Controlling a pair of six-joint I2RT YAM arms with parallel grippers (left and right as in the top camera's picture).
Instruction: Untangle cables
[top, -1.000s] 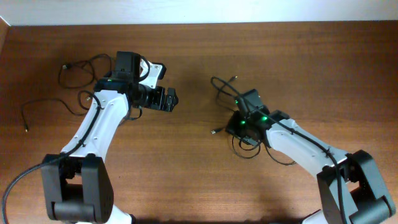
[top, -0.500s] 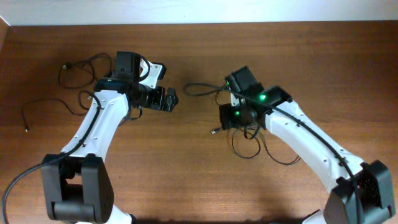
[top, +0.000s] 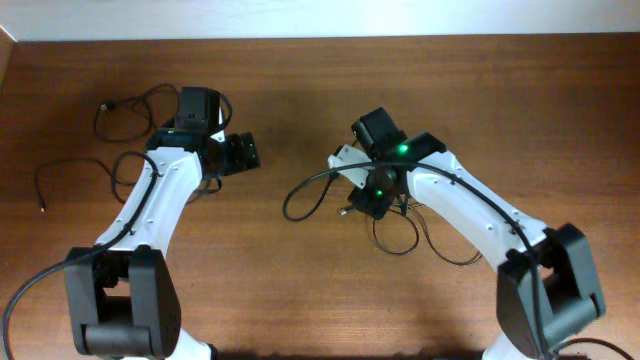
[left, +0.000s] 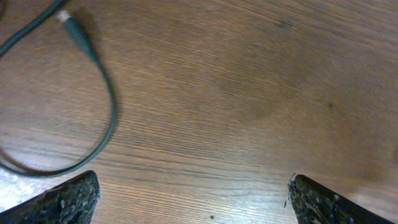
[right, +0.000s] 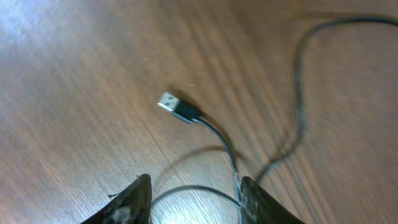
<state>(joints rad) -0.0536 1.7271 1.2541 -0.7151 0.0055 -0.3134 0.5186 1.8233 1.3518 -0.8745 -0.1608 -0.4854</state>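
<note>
Thin black cables lie in two groups. One tangle sits under my right arm, and a loop of that arm's own cable swings out to the left. The tangle's USB plug also shows in the right wrist view. My right gripper is partly open, fingers apart, with a cable strand running against the right finger and an arc crossing between them. More cables lie at the far left. My left gripper is open and empty over bare wood, a cable end with its plug to its left.
A separate thin cable trails toward the table's left edge. The table's back edge meets a pale wall. Thick black arm cables run along both arms.
My right arm has swung up and turned; the cable loop moved from the upper middle down to the left of the gripper. My left gripper has pulled back to the left.
</note>
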